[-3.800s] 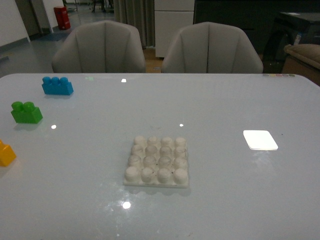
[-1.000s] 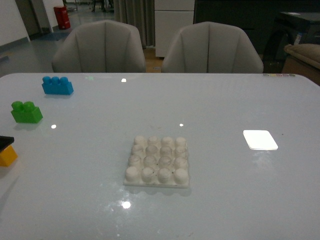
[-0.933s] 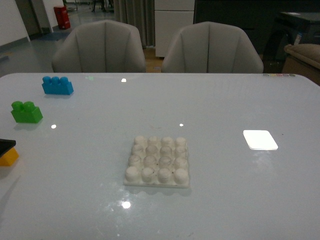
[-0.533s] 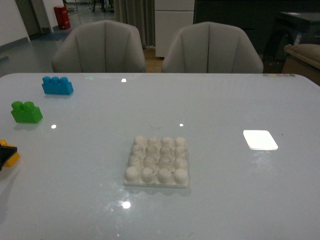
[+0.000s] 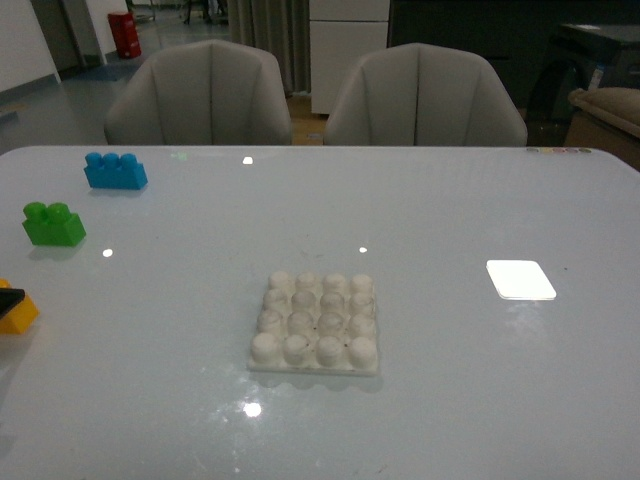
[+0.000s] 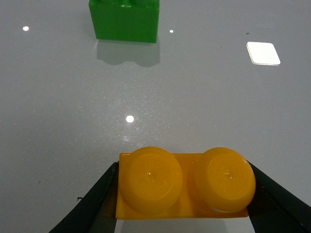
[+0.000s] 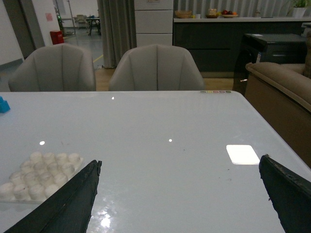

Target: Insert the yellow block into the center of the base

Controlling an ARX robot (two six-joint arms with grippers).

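Left hand [image 6: 183, 200] is clamped on the yellow block [image 6: 184, 179], one finger against each short end

**Three views over one counter**

The front view looks from the robot's body across the counter [image 5: 450, 200] toward two chairs [image 5: 200, 95], with the base [image 5: 315, 325] at mid-distance. The left wrist view sits close above the yellow block [image 6: 184, 182]. It shares that and the green brick [image 6: 124, 19] with the front view. The right wrist view looks low over the counter and shares the base and chairs.
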